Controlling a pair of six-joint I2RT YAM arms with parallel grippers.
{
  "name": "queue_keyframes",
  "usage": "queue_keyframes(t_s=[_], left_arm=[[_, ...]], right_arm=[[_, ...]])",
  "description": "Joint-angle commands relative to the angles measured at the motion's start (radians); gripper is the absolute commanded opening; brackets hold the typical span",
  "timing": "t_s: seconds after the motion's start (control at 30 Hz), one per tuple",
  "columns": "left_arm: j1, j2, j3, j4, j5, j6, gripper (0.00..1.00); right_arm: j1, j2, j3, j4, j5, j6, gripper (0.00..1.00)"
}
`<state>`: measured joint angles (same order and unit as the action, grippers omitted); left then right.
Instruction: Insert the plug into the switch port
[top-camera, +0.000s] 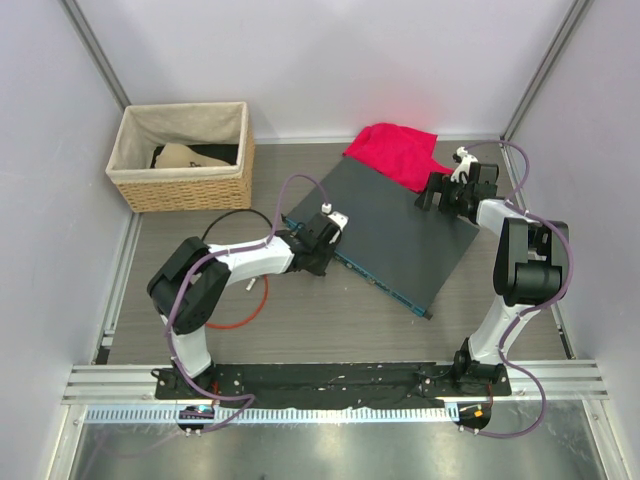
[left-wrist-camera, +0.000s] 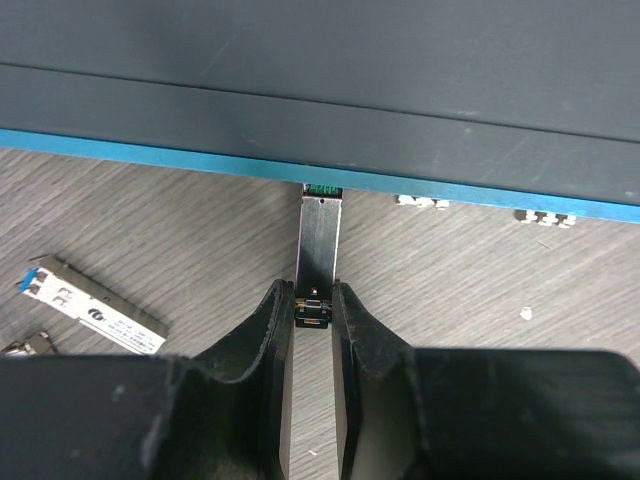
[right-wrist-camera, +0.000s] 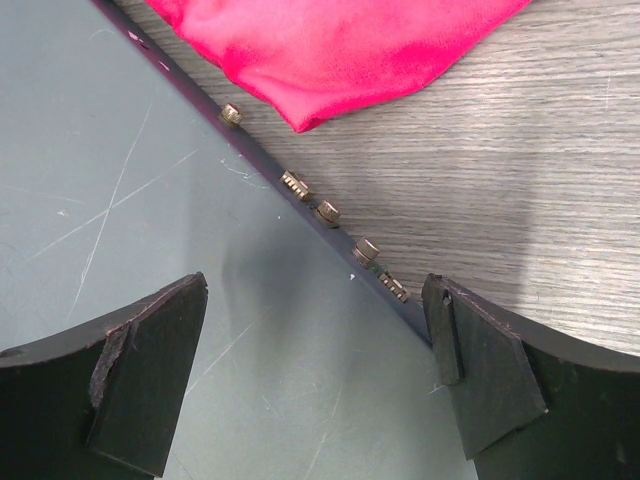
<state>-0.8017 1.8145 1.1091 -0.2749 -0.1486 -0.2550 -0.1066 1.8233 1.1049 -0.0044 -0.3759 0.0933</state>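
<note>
The desk (top-camera: 330, 320) is grey with a wood grain. A flat dark box (top-camera: 390, 230) lies on it. Its blue front edge is just ahead of the left gripper (left-wrist-camera: 313, 300) and its rear edge is below the right gripper (right-wrist-camera: 315, 330). Just beyond the right gripper a red cloth (top-camera: 392, 152) lies beside that rear edge. A basket (top-camera: 185, 160) stands well off to the far left of the left gripper. Near the left gripper's left side lies a silver module (left-wrist-camera: 90, 305) with a blue end, apart from the box. Ahead and to its right, white bits (left-wrist-camera: 420, 202) sit by the blue edge. Behind it a red cable (top-camera: 250, 305) loops on the desk.
</note>
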Motion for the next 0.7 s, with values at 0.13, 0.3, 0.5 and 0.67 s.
queue_keyframes(t_s=[0.13,0.3,0.5,0.67], left_arm=[[0.004,-0.063,0.035,0.051,0.041,-0.023,0.00],[0.007,-0.064,0.038,0.042,0.006,-0.023,0.00],[0.013,-0.050,0.043,0.009,-0.003,-0.020,0.00],[0.015,-0.044,0.041,-0.004,-0.008,-0.012,0.00]], right_arm=[[0.019,-0.045,-0.022,-0.035,-0.044,0.037,0.99],[0.019,-0.047,-0.025,-0.032,-0.046,0.036,0.99],[0.019,-0.047,-0.025,-0.029,-0.044,0.037,0.99],[0.019,-0.048,-0.027,-0.029,-0.044,0.040,0.99]])
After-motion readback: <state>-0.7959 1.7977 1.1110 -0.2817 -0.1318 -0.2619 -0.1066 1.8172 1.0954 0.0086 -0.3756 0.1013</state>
